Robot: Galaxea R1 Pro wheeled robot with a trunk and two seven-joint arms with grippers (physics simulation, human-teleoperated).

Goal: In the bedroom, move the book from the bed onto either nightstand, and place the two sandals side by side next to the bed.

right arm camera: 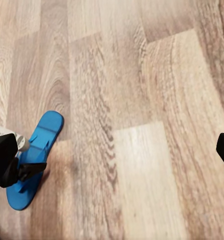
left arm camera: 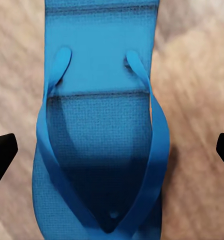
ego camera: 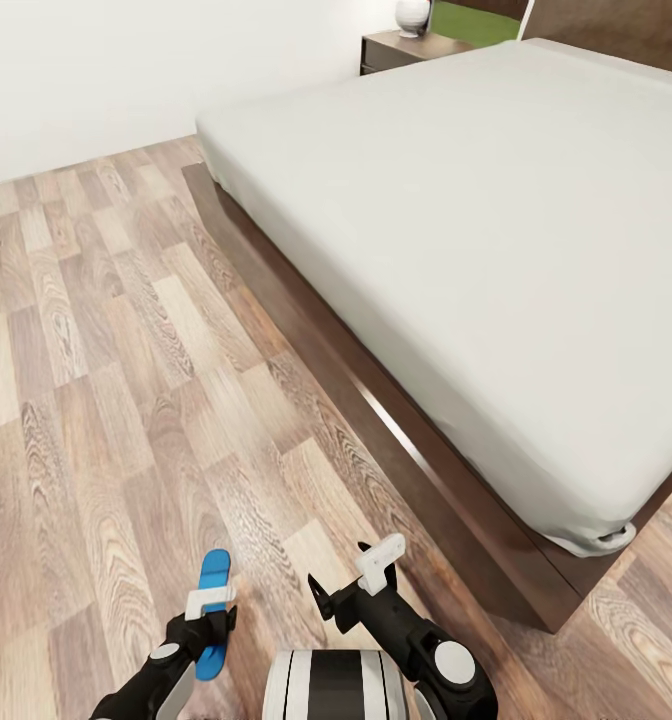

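Note:
One bright blue sandal [ego camera: 214, 575] lies flat on the wood floor near the bottom of the head view, left of the bed [ego camera: 476, 230]. My left gripper [ego camera: 213, 603] hovers right over it, open. In the left wrist view the sandal [left arm camera: 102, 75] sits between the two widely spread fingertips [left arm camera: 2, 155], which do not touch it. My right gripper [ego camera: 381, 562] is open and empty over bare floor, between the sandal and the bed's dark frame [ego camera: 376, 420]. The right wrist view catches the sandal [right arm camera: 42, 132] off to one side. The book is out of view; the visible mattress is bare.
A dark brown nightstand [ego camera: 396, 48] stands against the white wall beyond the bed's far corner, with a white rounded lamp [ego camera: 412, 15] on it. The bed's low platform edge runs diagonally across the floor. Wood-plank floor [ego camera: 96, 350] stretches to the left.

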